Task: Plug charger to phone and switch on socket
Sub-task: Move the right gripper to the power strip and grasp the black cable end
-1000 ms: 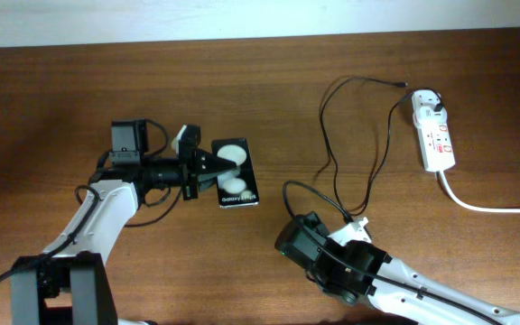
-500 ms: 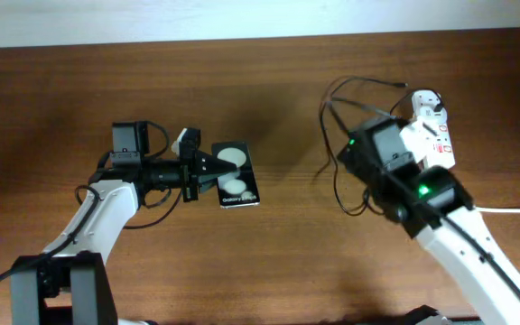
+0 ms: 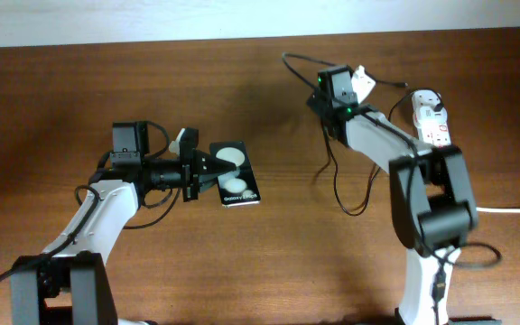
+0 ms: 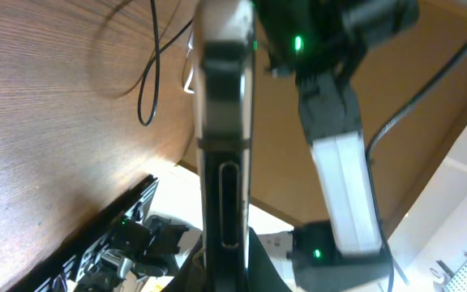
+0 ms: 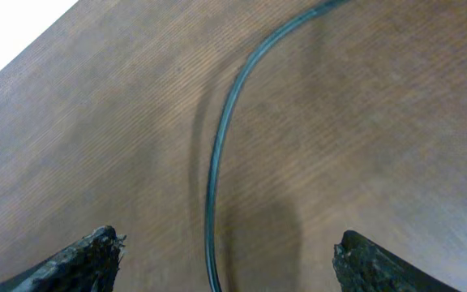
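Observation:
The phone (image 3: 237, 185), black and glossy with two white reflections, is held well above the table left of centre, and my left gripper (image 3: 210, 169) is shut on its left edge. In the left wrist view the phone (image 4: 224, 122) shows edge-on, running up from the jaws. The charger's thin black cable (image 3: 334, 171) loops over the table at centre right, and its white plug (image 3: 427, 99) sits in the socket (image 3: 435, 135). My right gripper (image 3: 354, 86) hovers over the cable's far loop. It stands open (image 5: 229, 268), and the cable (image 5: 217, 162) passes untouched between the fingers.
A thick white cord (image 3: 495, 209) trails from the socket towards the right edge. My right arm (image 3: 427, 194) stretches from the front edge up past the cable loops. The table's far edge meets a white wall behind the right gripper.
My right arm has swung from the table's front to the far side, above the cable loop, with its jaws slightly narrower. The left arm and phone have not moved.

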`<act>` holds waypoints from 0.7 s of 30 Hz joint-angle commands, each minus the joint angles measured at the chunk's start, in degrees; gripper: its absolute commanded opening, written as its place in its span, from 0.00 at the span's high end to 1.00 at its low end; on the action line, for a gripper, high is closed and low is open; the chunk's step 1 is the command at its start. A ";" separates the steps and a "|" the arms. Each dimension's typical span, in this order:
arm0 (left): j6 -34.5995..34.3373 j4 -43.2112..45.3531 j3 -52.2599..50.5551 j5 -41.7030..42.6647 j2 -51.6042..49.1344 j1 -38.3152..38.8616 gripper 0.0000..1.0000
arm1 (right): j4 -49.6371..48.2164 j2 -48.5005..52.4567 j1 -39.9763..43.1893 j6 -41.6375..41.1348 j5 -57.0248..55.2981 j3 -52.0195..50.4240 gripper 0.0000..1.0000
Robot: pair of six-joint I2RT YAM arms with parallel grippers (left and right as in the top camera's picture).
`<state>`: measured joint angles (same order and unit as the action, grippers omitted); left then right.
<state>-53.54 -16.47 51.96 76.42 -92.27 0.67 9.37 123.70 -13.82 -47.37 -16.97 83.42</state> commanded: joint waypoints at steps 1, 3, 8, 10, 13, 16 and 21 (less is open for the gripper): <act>0.46 0.28 0.46 1.75 0.02 0.02 1.00 | 1.97 5.95 1.44 0.66 -0.15 8.35 0.18; 0.46 0.28 0.46 1.73 0.02 0.02 1.00 | 2.03 7.04 1.49 0.68 -0.17 8.94 0.32; 0.46 0.28 0.46 1.73 0.02 0.02 1.00 | 5.62 7.23 1.36 5.64 3.72 8.94 0.81; 0.46 0.28 0.46 1.73 0.02 0.02 1.00 | 8.39 7.19 1.14 5.64 3.80 8.96 0.88; 0.46 0.31 0.46 1.73 0.02 0.02 1.00 | 10.73 7.17 0.74 10.58 6.84 8.98 0.96; 0.48 0.31 0.46 1.68 0.02 0.02 1.00 | 16.65 5.49 -0.70 16.79 12.00 9.14 0.96; 0.48 0.31 0.46 0.24 0.02 0.02 1.00 | 36.00 3.26 -5.49 23.58 25.57 9.14 0.96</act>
<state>-53.56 -16.47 51.96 75.77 -92.27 0.67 38.06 127.44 -16.67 -26.28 1.30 93.45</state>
